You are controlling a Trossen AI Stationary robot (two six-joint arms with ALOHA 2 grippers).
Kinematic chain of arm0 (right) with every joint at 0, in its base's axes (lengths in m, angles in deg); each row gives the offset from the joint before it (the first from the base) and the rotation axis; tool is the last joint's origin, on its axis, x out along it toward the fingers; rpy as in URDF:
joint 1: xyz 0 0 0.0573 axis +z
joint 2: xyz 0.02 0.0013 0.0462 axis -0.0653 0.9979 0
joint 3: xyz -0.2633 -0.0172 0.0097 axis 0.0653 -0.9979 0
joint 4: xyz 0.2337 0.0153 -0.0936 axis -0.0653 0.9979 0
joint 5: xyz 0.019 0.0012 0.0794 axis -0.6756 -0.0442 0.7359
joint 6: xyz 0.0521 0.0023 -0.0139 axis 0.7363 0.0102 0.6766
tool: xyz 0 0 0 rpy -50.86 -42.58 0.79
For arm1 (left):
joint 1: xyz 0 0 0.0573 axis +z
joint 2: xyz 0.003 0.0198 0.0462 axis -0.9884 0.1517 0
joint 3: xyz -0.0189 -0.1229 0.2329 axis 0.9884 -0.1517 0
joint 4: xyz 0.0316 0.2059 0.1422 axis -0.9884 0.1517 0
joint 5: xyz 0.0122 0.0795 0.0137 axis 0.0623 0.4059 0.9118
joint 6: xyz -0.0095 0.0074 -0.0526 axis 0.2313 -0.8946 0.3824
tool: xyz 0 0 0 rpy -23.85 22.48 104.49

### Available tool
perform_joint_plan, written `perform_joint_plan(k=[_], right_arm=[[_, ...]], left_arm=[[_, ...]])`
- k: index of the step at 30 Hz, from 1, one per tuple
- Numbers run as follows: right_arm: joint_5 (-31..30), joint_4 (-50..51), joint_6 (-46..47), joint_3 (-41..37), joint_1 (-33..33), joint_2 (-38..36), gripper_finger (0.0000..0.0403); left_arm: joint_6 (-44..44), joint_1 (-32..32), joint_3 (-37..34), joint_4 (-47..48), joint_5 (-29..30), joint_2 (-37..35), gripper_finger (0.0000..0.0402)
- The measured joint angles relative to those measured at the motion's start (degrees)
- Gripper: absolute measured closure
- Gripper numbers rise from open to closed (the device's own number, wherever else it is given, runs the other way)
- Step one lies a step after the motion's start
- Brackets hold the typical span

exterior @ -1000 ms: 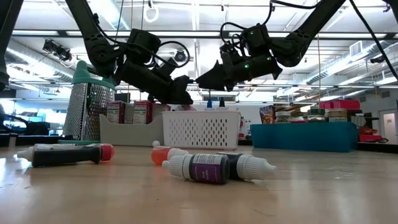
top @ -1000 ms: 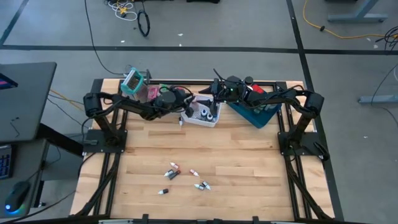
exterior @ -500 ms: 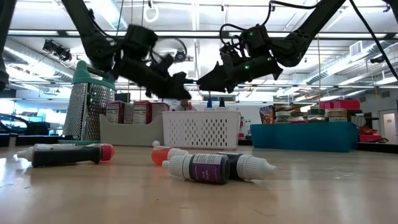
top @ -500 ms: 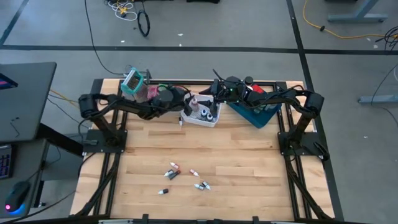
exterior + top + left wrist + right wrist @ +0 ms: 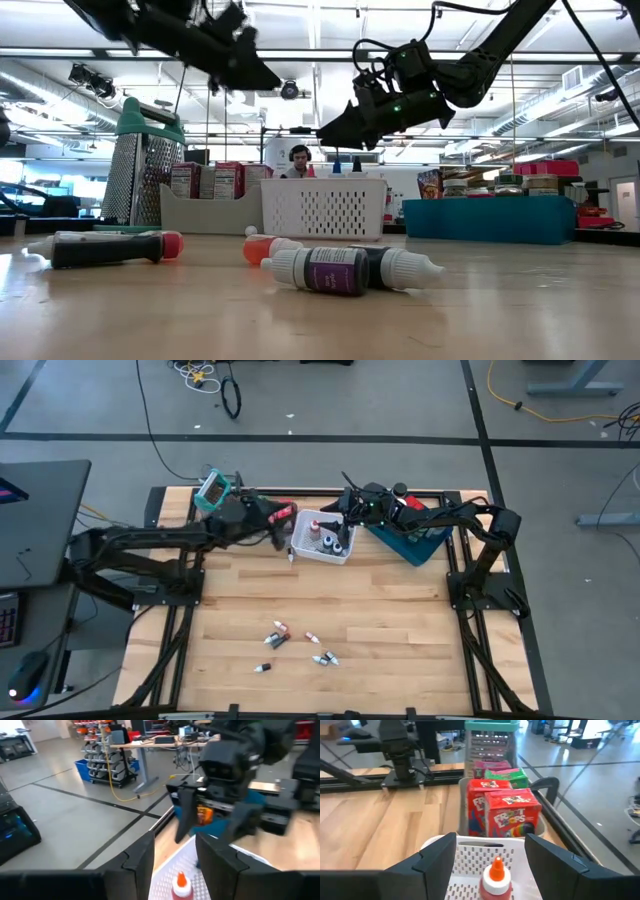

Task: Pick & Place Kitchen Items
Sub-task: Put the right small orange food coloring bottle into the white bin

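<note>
A white mesh basket [image 5: 322, 544] at the table's far middle holds small bottles, among them an orange-capped one [image 5: 181, 886] standing upright. My left gripper [image 5: 172, 854] is open and empty, high above the basket's left side [image 5: 276, 526]. From the right, my right gripper [image 5: 490, 851] hovers open and empty over the same basket [image 5: 345, 512]. Red, green and pink cartons [image 5: 506, 805] stand in a clear bin [image 5: 215, 208] left of the basket. Several tiny bottles [image 5: 278, 636] lie on their sides on the near half of the table [image 5: 335, 270].
A metal grater with a teal top [image 5: 215, 490] stands at the far left corner. To the right of the basket, a blue tray [image 5: 415, 542] holds jars and cans. A person [image 5: 298, 160] sits beyond the far edge. Bare wood lies between basket and loose bottles.
My left gripper has risen from just over the white basket and drawn back toward the table's left edge, lifting well clear of it. The orange-capped bottle shows standing in the basket where the gripper had been.
</note>
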Motion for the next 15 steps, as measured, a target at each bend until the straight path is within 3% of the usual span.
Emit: perform_joint_plan(k=[9,15], right_arm=[[-3.72,-0.05,3.97,0.01,0.24,0.0,0.0156],[-3.76,1.33,3.23,-0.05,4.19,-2.68,0.0156]], left_arm=[[0.27,-3.48,0.04,15.9,-0.08,-11.68,0.0253],[-2.55,-3.48,0.04,15.39,-0.02,-12.8,0.0253]])
